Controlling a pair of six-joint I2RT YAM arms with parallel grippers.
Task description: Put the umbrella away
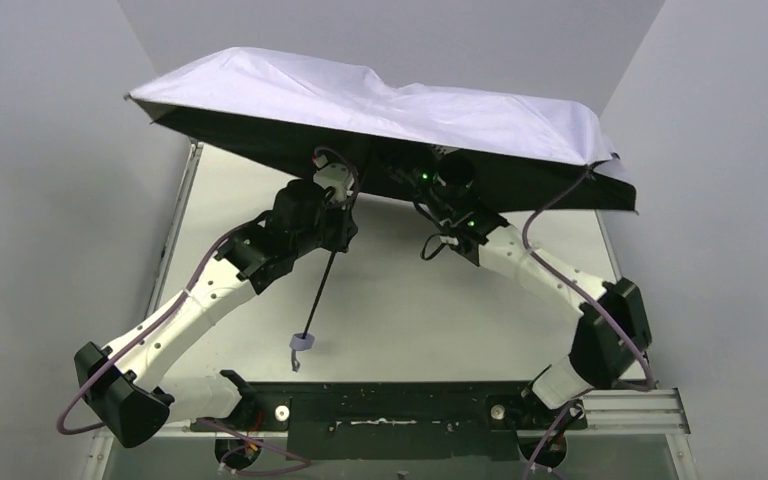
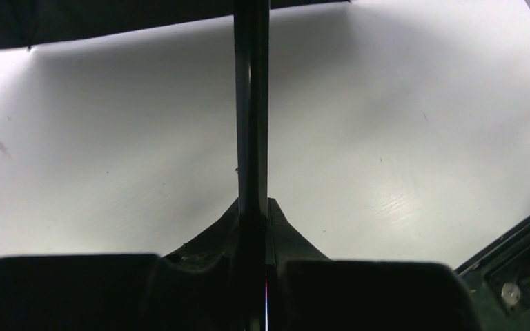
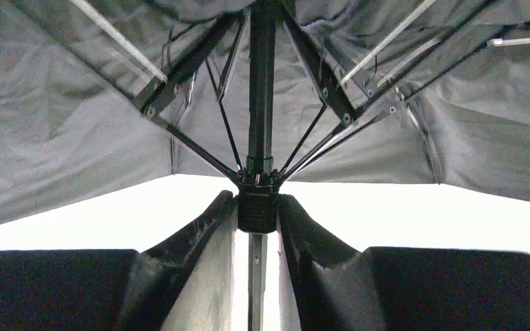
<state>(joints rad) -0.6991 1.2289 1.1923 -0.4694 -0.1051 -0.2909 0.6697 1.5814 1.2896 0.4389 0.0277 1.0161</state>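
An open umbrella (image 1: pixel 380 105) is hovering above the table (image 1: pixel 400 290). The left claw (image 2: pixel 252 210) is pinching its shaft (image 2: pixel 251 96); the right claw (image 3: pixel 257 203) is pinching the sliding collar (image 3: pixel 257 212), likely needing a straight pull down the shaft.

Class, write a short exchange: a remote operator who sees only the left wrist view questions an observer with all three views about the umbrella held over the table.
Operator: I see only a straight black shaft clamped in my left gripper. Is the canopy open?
Observer: Yes, its lavender fabric canopy is spread fully open.
Operator: Where is the right gripper?
Observer: The right gripper grips the black plastic runner, just beneath the thin metal ribs.
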